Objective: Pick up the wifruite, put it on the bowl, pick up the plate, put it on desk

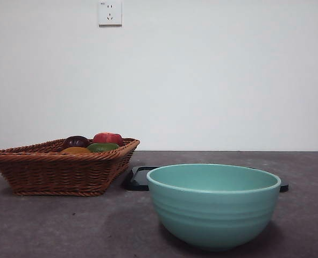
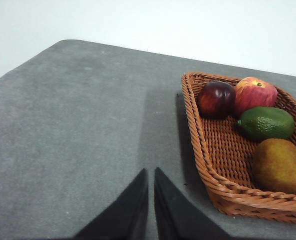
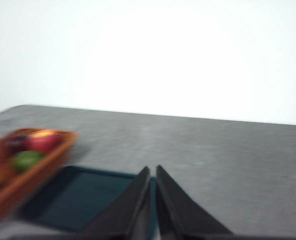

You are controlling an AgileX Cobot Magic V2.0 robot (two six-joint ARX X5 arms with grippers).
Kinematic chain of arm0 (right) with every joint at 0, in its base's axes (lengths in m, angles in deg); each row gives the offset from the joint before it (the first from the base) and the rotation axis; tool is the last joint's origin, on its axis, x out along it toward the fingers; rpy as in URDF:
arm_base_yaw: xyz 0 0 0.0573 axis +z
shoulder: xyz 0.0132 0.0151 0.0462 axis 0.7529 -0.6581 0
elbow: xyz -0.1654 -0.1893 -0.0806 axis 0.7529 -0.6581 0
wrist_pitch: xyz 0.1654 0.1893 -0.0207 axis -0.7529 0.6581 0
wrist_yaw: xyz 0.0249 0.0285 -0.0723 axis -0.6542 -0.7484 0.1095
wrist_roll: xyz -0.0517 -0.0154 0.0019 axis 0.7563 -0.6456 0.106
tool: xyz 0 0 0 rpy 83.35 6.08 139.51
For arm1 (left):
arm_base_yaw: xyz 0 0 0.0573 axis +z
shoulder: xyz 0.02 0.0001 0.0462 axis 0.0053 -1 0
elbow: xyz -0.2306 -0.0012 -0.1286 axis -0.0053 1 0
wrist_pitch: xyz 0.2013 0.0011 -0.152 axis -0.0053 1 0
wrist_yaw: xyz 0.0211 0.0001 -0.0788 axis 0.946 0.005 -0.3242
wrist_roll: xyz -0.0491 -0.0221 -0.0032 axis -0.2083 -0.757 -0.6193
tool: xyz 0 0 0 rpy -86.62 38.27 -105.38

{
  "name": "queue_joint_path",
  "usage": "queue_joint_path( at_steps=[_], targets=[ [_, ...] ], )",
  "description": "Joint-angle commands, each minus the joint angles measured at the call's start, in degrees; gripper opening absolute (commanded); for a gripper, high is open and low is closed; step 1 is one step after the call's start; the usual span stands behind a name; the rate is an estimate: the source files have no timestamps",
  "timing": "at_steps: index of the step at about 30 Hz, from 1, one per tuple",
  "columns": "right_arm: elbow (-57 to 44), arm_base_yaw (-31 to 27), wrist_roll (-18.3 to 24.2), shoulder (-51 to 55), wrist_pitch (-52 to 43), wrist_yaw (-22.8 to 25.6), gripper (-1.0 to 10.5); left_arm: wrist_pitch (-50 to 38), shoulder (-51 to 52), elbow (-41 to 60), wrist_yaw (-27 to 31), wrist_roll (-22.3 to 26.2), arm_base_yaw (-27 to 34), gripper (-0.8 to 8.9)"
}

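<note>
Mint-green and faintly ribbed, the bowl stands empty on the dark grey desk, nearest the front camera. Behind it lies a flat dark plate, its edges showing on either side of the bowl; the right wrist view shows it as a dark rectangular tray beside the basket.

A brown wicker basket sits to the left, apart from the bowl. In it rests the wifruite, orange-brown and dull-skinned, at the end of the basket nearest the left wrist camera. Next to it lies a green fruit, and beyond that a red fruit and a dark purple fruit side by side.

The left end effector hangs over bare desk just beside the basket, jaws clenched together and grasping nothing. The right end effector hangs short of the plate, jaws likewise pressed together and empty; its view is blurred.
</note>
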Motion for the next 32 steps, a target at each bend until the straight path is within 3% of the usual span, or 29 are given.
queue_joint_path(
  at_steps=[1,7,12,20,32],
  targets=[
    [-7.6,-3.9,1.7,0.0,-7.8,0.0,0.1,0.3,0.1,1.2,0.1,0.6,0.0,0.19],
    [-18.4,-9.3,1.7,0.0,-11.9,0.2,0.1,0.3,0.1,1.2,0.1,0.6,0.0,0.19],
    [-23.7,-9.9,1.5,0.0,-14.2,0.9,0.1,0.3,0.1,1.2,0.1,0.6,0.0,0.19],
    [-24.0,-9.7,3.4,0.0,-13.3,4.8,0.1,0.3,0.1,1.2,0.1,0.6,0.0,0.19],
    [-24.0,-9.7,4.3,0.0,-15.1,4.5,0.1,0.3,0.1,1.2,0.1,0.6,0.0,0.19]
  ],
)
